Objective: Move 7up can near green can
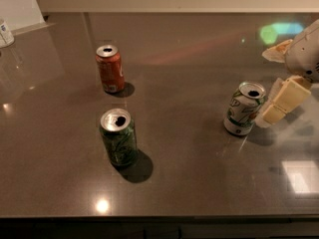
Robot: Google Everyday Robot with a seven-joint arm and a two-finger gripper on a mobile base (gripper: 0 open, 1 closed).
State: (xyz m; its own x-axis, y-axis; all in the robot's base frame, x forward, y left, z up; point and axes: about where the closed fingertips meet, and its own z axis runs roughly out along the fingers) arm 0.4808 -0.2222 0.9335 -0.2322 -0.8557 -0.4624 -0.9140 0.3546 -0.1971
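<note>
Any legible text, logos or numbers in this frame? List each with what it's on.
Nothing legible.
7up can: green markings, too blurred to read.
Orange-red can: white marking, blurred.
Green can: pale squiggles, unreadable.
White container, far left edge: label too small.
Gripper, just right of the 7up can: no text visible.

7up can point(244, 108) at right just beside gripper point(280, 102), green can point(118, 137) well left, third can point(109, 68) behind it
</note>
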